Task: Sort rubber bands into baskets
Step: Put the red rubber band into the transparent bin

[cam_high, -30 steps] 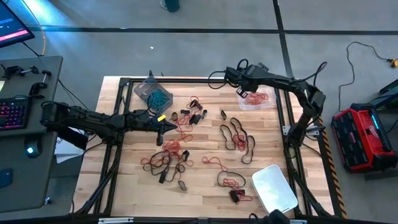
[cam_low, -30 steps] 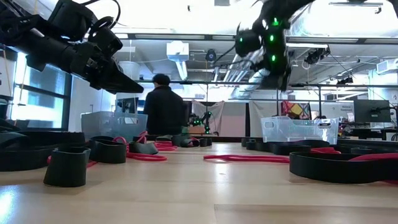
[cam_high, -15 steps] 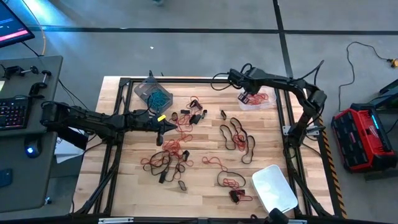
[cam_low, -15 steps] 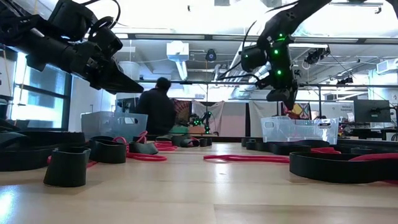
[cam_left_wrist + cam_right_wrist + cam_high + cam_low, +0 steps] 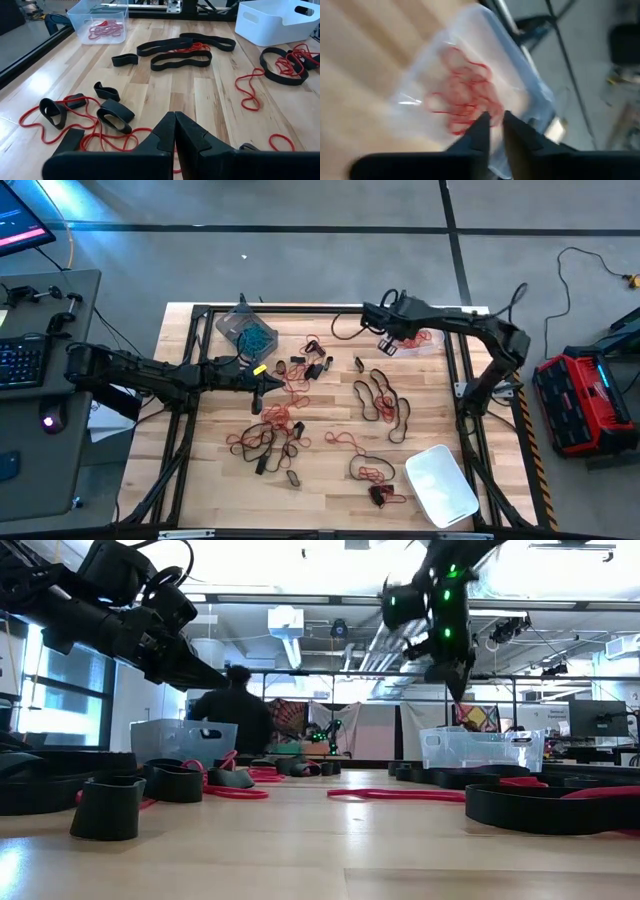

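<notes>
The right gripper (image 5: pixel 385 343) hangs above the bench (image 5: pixel 330 480) at the near-left corner of the clear basket (image 5: pixel 432 347) that holds the red bands (image 5: pixel 465 97). In its wrist view the two fingers stand a narrow gap apart with nothing visible between them, so it reads as empty and only slightly parted.

From that gripper outward, the nearest loose work is the cluster of long black bands (image 5: pixel 385 400), which lies on the bench toward the middle, with a short dark band (image 5: pixel 358 363) just beside the gripper's side of it. Their long axes run roughly from the far edge toward the near edge, slanting a little — a grasp across the narrow way looks the easier one. The whitish basket (image 5: pixel 440 483) sits at the near right corner, well apart.

The left gripper (image 5: pixel 262 385) hovers over the left-centre tangle of red and dark bands (image 5: pixel 270 435) with its fingers pressed together. The grey basket (image 5: pixel 245 328) with teal bands is behind it. The black cluster is nearer the right arm — I judge that arm better placed for it.
</notes>
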{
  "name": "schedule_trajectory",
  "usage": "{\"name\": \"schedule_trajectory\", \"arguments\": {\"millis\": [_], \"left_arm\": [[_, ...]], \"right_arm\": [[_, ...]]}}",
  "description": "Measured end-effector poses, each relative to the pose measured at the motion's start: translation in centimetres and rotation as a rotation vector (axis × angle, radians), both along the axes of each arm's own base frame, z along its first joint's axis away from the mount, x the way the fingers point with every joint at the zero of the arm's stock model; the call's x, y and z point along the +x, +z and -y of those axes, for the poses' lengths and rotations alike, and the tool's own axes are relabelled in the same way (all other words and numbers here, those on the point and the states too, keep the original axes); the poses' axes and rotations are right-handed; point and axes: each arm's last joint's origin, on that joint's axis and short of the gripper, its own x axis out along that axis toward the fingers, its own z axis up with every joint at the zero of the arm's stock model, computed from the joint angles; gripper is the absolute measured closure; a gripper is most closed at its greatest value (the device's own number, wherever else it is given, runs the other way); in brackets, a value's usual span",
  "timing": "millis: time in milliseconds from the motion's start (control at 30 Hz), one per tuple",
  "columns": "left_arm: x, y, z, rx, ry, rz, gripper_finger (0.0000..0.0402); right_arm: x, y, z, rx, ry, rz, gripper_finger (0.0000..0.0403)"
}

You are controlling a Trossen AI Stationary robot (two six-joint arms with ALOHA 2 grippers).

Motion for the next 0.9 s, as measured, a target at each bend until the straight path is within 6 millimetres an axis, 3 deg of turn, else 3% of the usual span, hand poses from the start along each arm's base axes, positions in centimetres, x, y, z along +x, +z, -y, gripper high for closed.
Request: {"name": "schedule_trajectory", "arguments": {"millis": [233,433,667,900], "left_arm": [[0.0,0.0,0.0,0.000,0.000,0.000,0.0401],[0.0,0.0,0.0,0.000,0.000,0.000,0.0401],[0.0,0.0,0.0,0.000,0.000,0.000,0.0401],[0.0,0.0,0.0,0.001,0.000,0.000,0.0401]], "right_arm": [[1.7,3.0,-6.6,0.090,0.196,0.272,0.0394],[4.1,3.2,-13.5,0.244,0.456,0.446,0.0396],[4.3,0.2,-20.0,0.420,0.627,0.541,0.0399],[3.2,-4.6,-23.0,0.548,0.582,0.667,0.0357]]}}
